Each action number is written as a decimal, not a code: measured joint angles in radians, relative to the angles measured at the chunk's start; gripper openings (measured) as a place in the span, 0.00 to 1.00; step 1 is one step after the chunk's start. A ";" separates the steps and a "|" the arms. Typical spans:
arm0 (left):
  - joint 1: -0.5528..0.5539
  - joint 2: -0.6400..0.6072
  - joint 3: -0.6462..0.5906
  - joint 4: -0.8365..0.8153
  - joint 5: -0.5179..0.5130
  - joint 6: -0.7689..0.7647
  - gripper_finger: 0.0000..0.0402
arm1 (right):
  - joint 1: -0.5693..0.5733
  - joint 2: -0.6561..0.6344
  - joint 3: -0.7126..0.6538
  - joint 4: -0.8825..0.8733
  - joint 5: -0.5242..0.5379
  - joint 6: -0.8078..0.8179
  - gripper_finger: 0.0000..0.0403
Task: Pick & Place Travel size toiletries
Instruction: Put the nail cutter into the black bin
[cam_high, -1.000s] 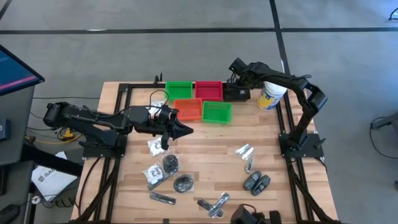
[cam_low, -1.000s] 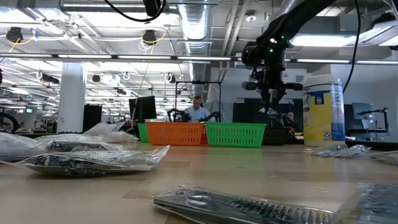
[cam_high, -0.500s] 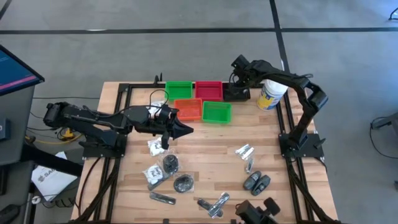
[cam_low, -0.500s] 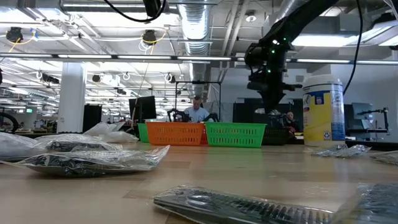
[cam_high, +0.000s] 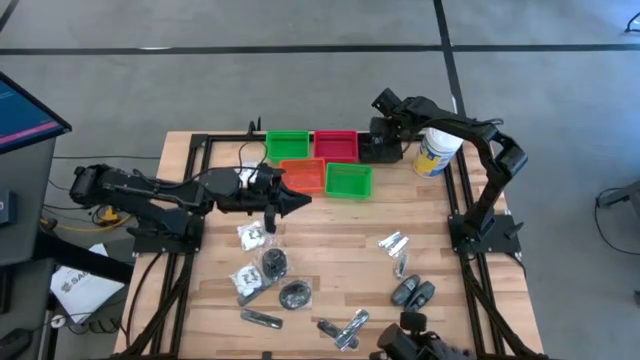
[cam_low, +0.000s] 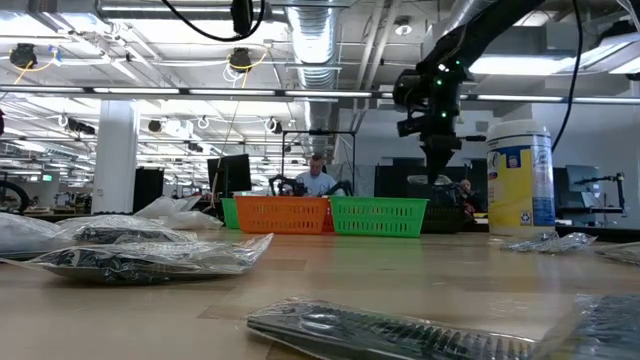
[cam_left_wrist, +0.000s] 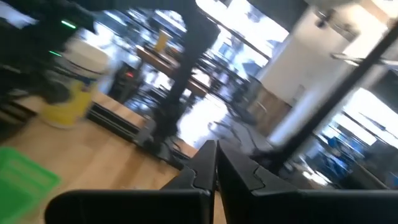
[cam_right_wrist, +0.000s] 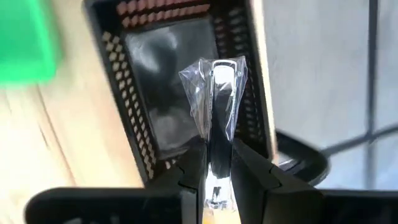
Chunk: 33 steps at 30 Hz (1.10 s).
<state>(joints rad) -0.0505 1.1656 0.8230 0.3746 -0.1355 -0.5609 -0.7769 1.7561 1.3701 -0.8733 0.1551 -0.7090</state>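
My right gripper hangs over the black tray at the table's far right, shut on a slim silvery toiletry in a clear packet. In the low view it stands above that tray. My left gripper is shut on nothing, points level, and hovers near the orange tray. Several more travel size toiletries lie flat on the near half of the table, among them black round pieces in plastic, silvery sachets and dark grey ovals. My right gripper pinches the packet's lower part between its two fingers, which lie to either side of the slim piece. The fingers point steeply down from above. The packet sticks out past the fingertips, lifted clear, over the black tray's floor.
A tall white canister stands just right of the black tray. Two green trays and a red tray sit along the far middle. A person sits far behind the table. Bare wood lies at the table's middle.
My right gripper has rolled about its own pointing line while staying over the black tray, turning the held packet with it. My left gripper has swung a little toward the far edge.
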 joint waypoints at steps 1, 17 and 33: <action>0.008 0.000 0.000 0.002 -0.021 -0.012 0.02 | 0.000 0.000 0.000 0.004 -0.002 -0.032 0.13; 0.023 0.000 0.000 0.034 -0.214 0.014 0.02 | -0.042 0.013 0.000 -0.024 -0.182 -0.039 0.12; -0.016 0.000 0.000 0.049 -0.213 0.004 0.02 | -0.019 0.198 -0.002 -0.001 -0.147 0.071 0.12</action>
<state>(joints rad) -0.0669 1.1652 0.8230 0.4240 -0.3489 -0.5571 -0.7959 1.9542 1.3685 -0.8746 0.0081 -0.6380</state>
